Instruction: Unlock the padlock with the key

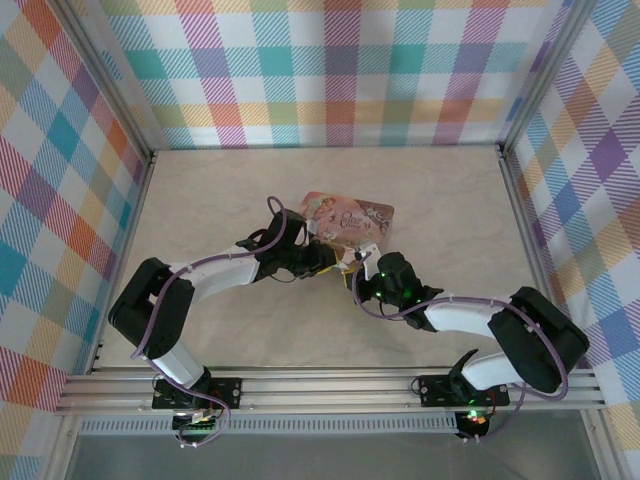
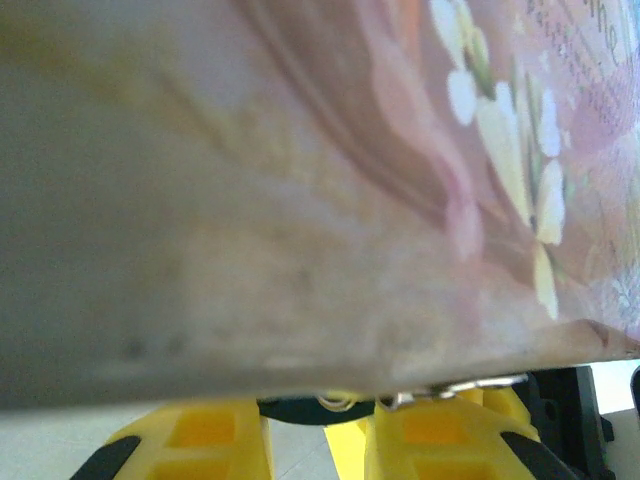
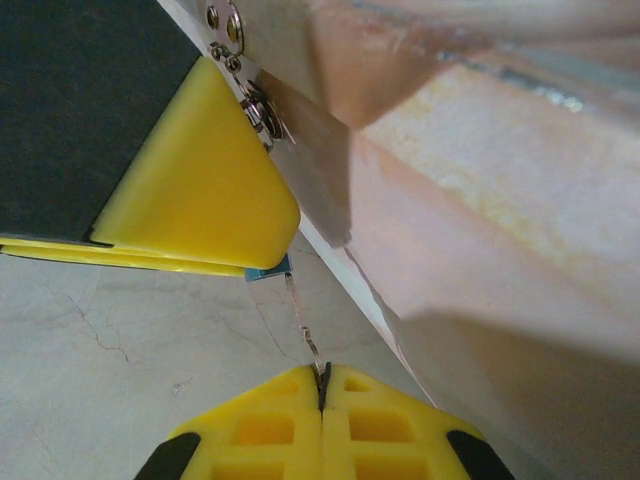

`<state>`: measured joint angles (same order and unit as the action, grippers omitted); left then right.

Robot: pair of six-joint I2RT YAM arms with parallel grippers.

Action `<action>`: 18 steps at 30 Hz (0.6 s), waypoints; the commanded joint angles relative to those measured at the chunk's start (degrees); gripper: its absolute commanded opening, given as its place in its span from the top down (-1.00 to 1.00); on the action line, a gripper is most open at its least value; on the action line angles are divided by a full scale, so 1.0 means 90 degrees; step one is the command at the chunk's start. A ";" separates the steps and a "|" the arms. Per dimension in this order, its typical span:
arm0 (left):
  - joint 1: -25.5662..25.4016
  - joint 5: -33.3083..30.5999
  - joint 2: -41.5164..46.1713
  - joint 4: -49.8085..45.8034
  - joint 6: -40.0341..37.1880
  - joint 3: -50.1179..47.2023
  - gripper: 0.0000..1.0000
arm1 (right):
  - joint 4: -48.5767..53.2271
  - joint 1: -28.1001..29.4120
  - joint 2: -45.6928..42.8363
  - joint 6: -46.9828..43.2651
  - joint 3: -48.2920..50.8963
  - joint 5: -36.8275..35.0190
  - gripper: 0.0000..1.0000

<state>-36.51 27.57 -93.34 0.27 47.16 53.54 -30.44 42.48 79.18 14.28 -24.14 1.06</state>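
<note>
Entry, both claws at the tin.

Key (image 3: 305, 335): the long axis runs from bottom centre of the right wrist view up and slightly left. The far end points at the padlock (image 3: 268, 271), a teal sliver peeking from under my left claw's yellow finger (image 3: 200, 180). The view is too tight to tell whether the tip has entered the lock.

Right claw (image 3: 322, 392): fingers pressed flat together, the key pinched in the seam.

Left claw (image 2: 318, 435): a narrow gap, clamped on the padlock and tucked under the pink tin's (image 1: 350, 215) lower edge.

Edges and room: in the right wrist view the tin's edge and its silvery plate (image 3: 310, 160) slant down just right of the key. Bare table (image 1: 450, 200) lies open to the lower left. From above, the work point sits mid-frame against the tin's lower edge, with the plaid walls (image 1: 340, 70) well apart on all sides.

Arm pose: my left arm has its elbow out at lower left and its forearm running right. My right arm has its elbow at lower right and its forearm running left. The wrists meet nearly head-on below the tin.
</note>
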 commanded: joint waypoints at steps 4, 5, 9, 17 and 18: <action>-0.0132 0.0345 0.0058 0.0227 0.0141 0.0271 0.77 | -0.0364 0.0065 0.0089 0.0015 -0.0212 0.0067 0.96; -0.0132 0.0350 0.0059 0.0220 0.0142 0.0272 0.77 | -0.0385 0.0060 0.0089 0.0015 -0.0203 0.0077 0.96; -0.0126 0.0340 0.0059 0.0220 0.0141 0.0275 0.77 | -0.0456 0.0067 0.0070 0.0033 -0.0177 0.0079 0.96; -0.0152 0.0325 0.0049 0.0204 0.0137 0.0269 0.77 | -0.0583 0.0063 0.0060 0.0060 -0.0135 0.0053 0.96; -0.0151 0.0317 0.0054 0.0207 0.0142 0.0271 0.77 | -0.0583 0.0062 0.0050 0.0063 -0.0135 0.0054 0.96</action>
<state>-36.58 27.49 -93.36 0.30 47.16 53.58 -30.94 42.74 79.48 14.35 -24.18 1.06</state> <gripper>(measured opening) 0.214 0.057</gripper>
